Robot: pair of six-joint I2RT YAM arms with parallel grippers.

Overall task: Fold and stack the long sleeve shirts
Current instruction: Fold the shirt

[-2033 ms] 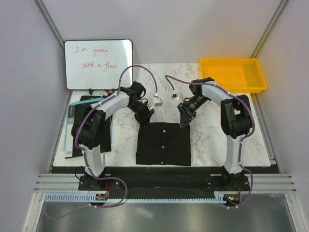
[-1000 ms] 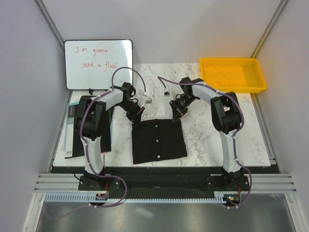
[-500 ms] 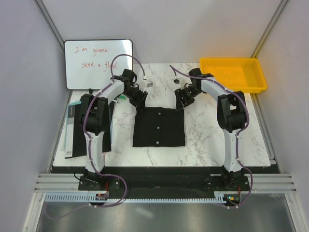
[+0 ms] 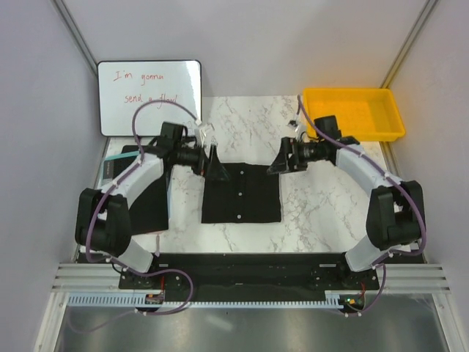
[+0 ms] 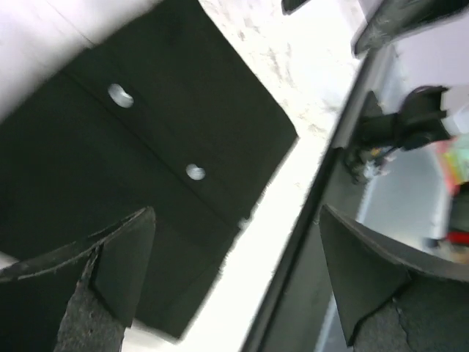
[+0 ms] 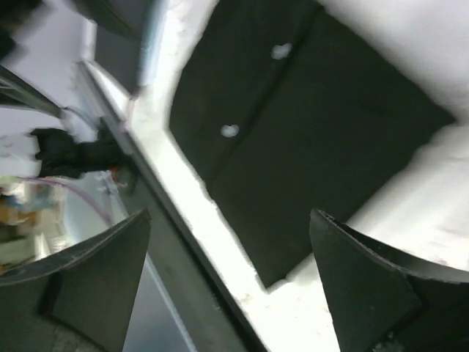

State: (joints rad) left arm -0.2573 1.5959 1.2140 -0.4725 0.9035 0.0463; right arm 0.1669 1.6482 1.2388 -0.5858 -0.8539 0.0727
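- Left gripper (image 4: 215, 167): jaws spread wide, nothing between them. Left wrist view shows both fingers (image 5: 117, 257) well apart with cloth beneath the gap.
- Right gripper (image 4: 280, 164): jaws also wide and empty. Its fingers (image 6: 359, 264) frame cloth and the table edge.
- The two grippers face each other, the left at the far left corner and the right at the far right corner of the long sleeve shirt (image 4: 242, 194). Neither touches the cloth.
- The shirt is folded to a flat black rectangle, button strip on top, with pale buttons (image 5: 119, 94) in a row down the middle. It lies mid-table on the marble table (image 4: 322, 209), near the front edge.
- Yellow tray (image 4: 311, 110) at the far right corner, just behind the right wrist.
- Whiteboard (image 4: 149, 97) with red writing at the far left.
- Flat black board (image 4: 154, 209) under the left arm, well left of the shirt.
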